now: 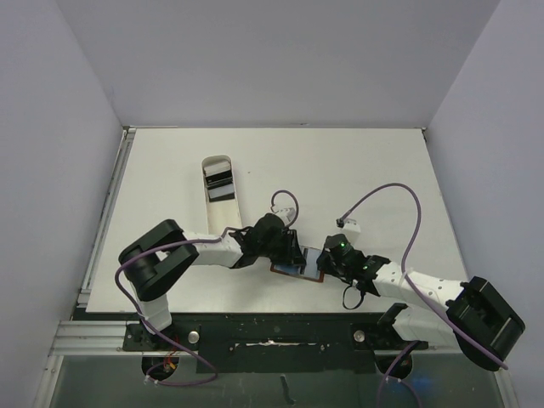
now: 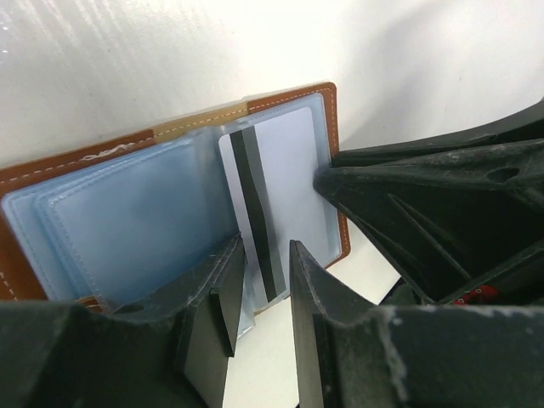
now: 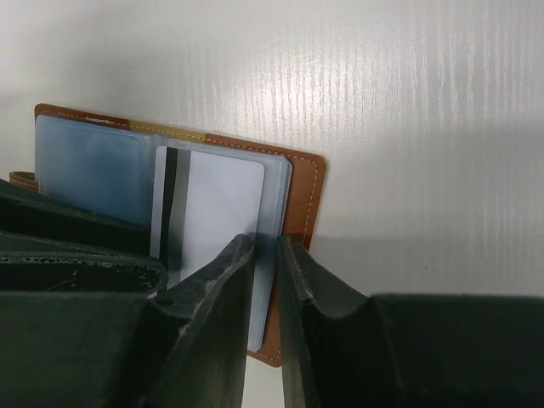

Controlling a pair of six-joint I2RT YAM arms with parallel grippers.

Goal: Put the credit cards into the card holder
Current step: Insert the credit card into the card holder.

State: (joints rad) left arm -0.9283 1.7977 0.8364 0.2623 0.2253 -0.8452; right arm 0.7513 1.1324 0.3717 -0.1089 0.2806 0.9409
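As the left wrist view has it, the left gripper (image 2: 265,255) stands with its fingers (image 2: 217,297) narrowly parted and nothing clamped between them. The gap straddles the near end of one credit card (image 2: 289,170), whose dark stripe runs down into it. Contact between fingertips and card cannot be confirmed. The card is pale-faced and lies on the right-hand page of the card holder (image 2: 110,221), at the pale blue sleeves; whether it sits inside a sleeve or on top cannot be determined. The right gripper (image 3: 268,246) also shows a slim gap and grips nothing. Its fingers (image 3: 221,289) sit over the same page's outer corner, with sleeve and brown leather edge visible through the gap. Its dark body meets the holder's right edge in the left wrist view. The holder lies open and flat on the white table (image 1: 357,170), between the two arms near the front edge. Well apart, farther back on the left side, a long white tray (image 1: 223,217) holds further dark cards (image 1: 218,180).
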